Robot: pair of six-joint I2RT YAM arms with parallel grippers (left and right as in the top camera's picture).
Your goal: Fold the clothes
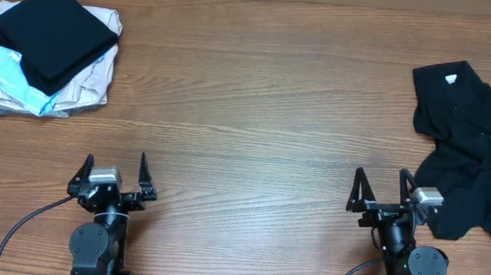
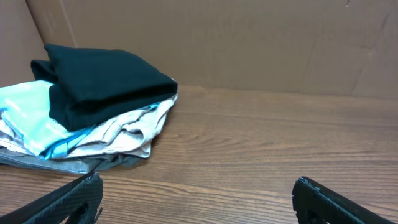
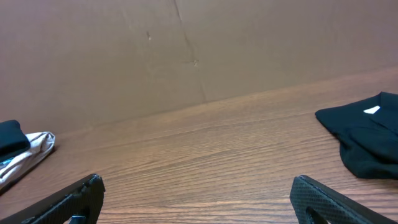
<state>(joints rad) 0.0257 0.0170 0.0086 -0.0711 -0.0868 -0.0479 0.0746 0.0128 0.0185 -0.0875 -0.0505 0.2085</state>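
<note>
A crumpled black garment [image 1: 476, 149] with a small white neck label lies unfolded at the table's right edge; the right wrist view catches its far end. A folded black garment [image 1: 51, 33] tops a stack at the far left, also visible in the left wrist view [image 2: 106, 81]. My left gripper [image 1: 116, 172] rests open near the front edge, nothing between its fingers [image 2: 74, 199]. My right gripper [image 1: 380, 189] is open too, just left of the crumpled garment, with bare wood between its fingers [image 3: 323, 199].
Under the folded black piece sit beige, light blue [image 1: 6, 76] and grey folded clothes [image 2: 118, 134]. A brown cardboard wall [image 3: 186, 56] stands behind the table. Wooden tabletop [image 1: 257, 112] spans the middle.
</note>
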